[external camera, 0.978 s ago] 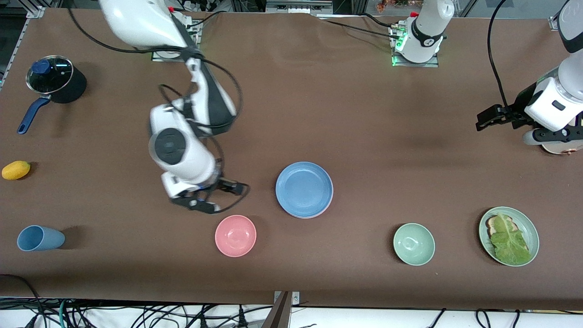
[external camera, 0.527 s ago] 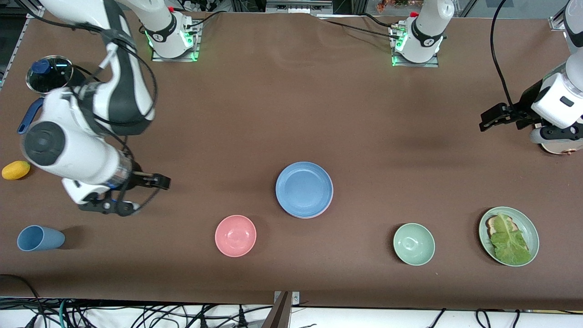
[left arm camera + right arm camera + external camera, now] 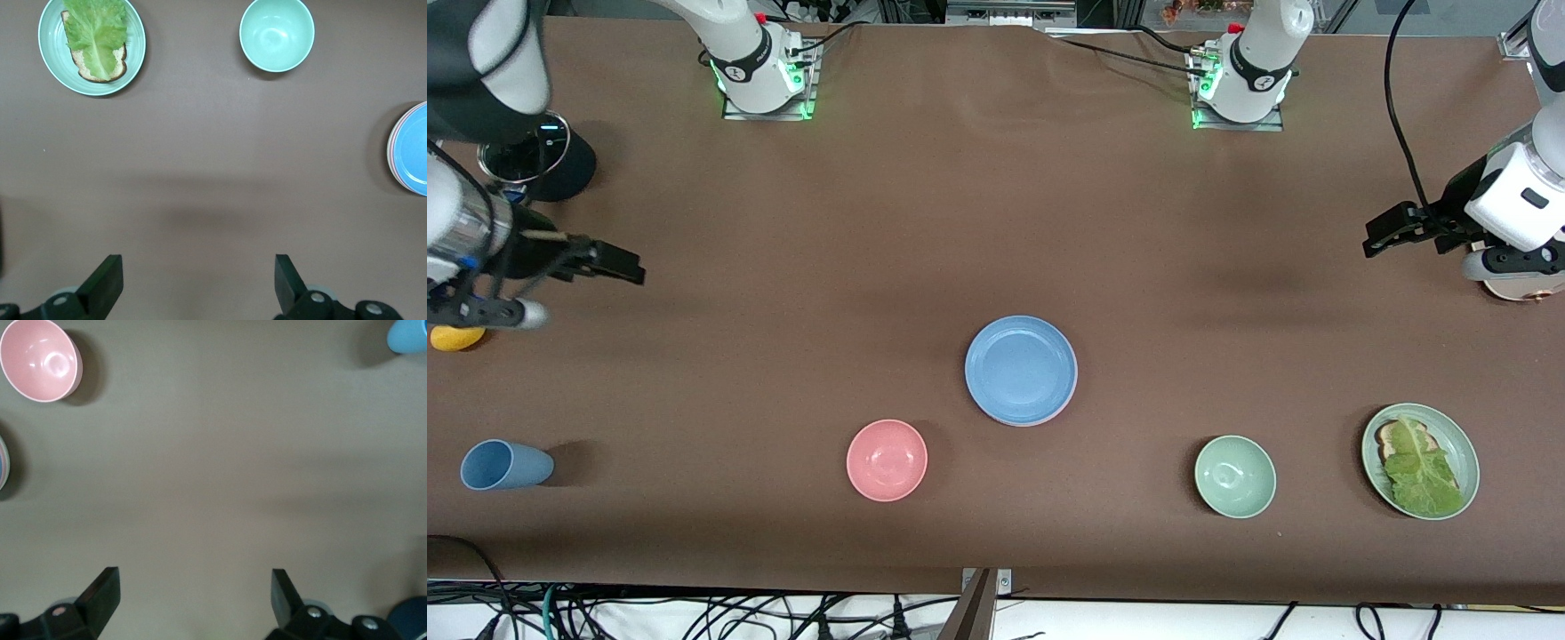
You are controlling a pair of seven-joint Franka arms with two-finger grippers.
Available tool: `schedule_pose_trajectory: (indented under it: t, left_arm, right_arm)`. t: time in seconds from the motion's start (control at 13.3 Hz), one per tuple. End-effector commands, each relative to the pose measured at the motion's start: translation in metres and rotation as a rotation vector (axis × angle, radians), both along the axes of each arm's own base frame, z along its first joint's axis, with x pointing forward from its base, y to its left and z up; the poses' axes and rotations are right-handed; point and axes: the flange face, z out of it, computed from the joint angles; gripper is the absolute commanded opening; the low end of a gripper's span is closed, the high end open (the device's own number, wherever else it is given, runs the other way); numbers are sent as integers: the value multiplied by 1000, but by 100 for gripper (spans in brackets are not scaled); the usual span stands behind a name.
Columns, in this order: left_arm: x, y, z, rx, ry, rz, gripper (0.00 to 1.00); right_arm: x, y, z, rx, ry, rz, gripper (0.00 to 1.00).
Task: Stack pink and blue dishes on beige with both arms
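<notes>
Right gripper [image 3: 596, 267] hangs over the surface's [image 3: 871, 231] right-arm end, fingers apart. Blue plate [image 3: 1021, 370] tops the stack mid-surface (pink rim peeking beneath). Left gripper [image 3: 1383, 236] waits, fingers apart. Risk: a nudge could shift the stack.

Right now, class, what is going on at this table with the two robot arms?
Nothing is being handled. The blue plate tops a stack mid-table; a pink rim shows beneath it in the left wrist view, and a beige plate cannot be made out. The right pincer is open over bare table at the right arm's end, by the pot. The left pincer is open at the left arm's end.
</notes>
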Motion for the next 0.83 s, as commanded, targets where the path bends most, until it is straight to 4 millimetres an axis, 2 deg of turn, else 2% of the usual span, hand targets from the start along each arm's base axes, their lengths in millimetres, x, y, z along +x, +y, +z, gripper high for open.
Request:
schedule_pose_trajectory:
  t: [0.0,0.3,0.75]
  left_arm:
    - [6,-1,7,-14,-15,-12,100]
    - [11,-5,0,-12,-1,-18,100]
    - [11,-2,0,-13,-1,-14,100]
  right_arm:
    - [-16,-14,5,15,25,24,100]
    - [-31,-32,-5,56,24,16,100]
    - [-60,-31,8,-1,-4,45,100]
